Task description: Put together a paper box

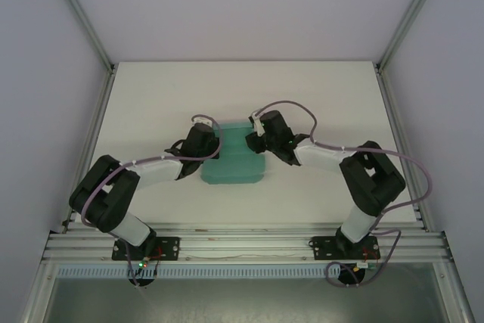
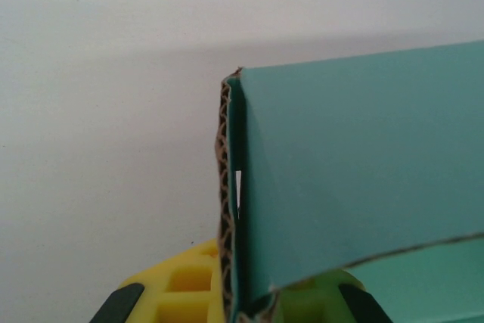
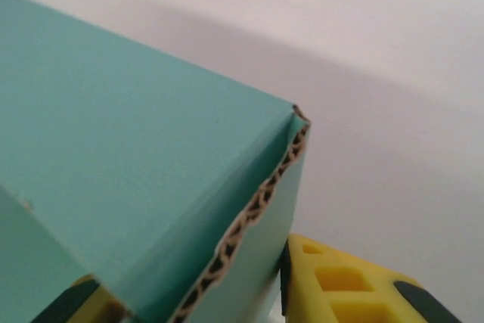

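Corrugated brown edges rim the teal paper box [image 3: 136, 164].

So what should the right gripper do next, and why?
Probably clamp the right gripper onto the paper box wall: its fingers sit either side of the folded corner, while the left gripper is shut on the opposite edge, so both sides would be secured.

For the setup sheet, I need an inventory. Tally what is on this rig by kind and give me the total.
teal-green corrugated card box: 1
black-and-white robot arms: 2
white table: 1
Total: 4
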### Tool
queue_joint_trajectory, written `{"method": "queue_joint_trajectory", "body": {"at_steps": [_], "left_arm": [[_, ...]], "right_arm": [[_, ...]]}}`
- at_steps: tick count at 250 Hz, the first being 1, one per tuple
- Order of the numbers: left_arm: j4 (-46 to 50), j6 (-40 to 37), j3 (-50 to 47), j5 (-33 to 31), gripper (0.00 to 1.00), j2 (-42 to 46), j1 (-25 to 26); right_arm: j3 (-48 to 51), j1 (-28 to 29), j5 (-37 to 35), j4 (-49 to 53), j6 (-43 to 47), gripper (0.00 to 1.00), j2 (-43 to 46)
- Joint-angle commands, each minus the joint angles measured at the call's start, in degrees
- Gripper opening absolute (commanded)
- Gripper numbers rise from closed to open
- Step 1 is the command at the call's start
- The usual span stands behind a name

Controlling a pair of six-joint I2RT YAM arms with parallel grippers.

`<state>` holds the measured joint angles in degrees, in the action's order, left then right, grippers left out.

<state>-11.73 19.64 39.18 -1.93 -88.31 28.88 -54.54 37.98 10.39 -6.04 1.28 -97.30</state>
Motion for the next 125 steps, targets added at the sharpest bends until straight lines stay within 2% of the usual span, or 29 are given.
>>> {"method": "queue_joint_trajectory", "body": {"at_steps": [1,44,77,125], "left_arm": [[0.0,0.8,0.8,-1.6,0.0,-1.1,0.6],[2.2,2.5,2.0,-3.8,0.0,-1.4,1.2],[3.3,4.9,2.1,-5.2,0.0,-1.3,1.3],[5.3,7.7,3.0,-6.5,0.0,-1.4,1.4]], "right_arm": [[-3.4,1.0,-14.5,2.4,-7.9,0.22,-2.5],[-6.5,1.6,-25.7,7.3,-13.8,0.05,-6.8],[-9.4,1.6,-35.5,14.3,-20.1,0.0,-9.9],[-15.6,1.6,-48.9,29.3,-31.3,0.0,-15.0]]}}
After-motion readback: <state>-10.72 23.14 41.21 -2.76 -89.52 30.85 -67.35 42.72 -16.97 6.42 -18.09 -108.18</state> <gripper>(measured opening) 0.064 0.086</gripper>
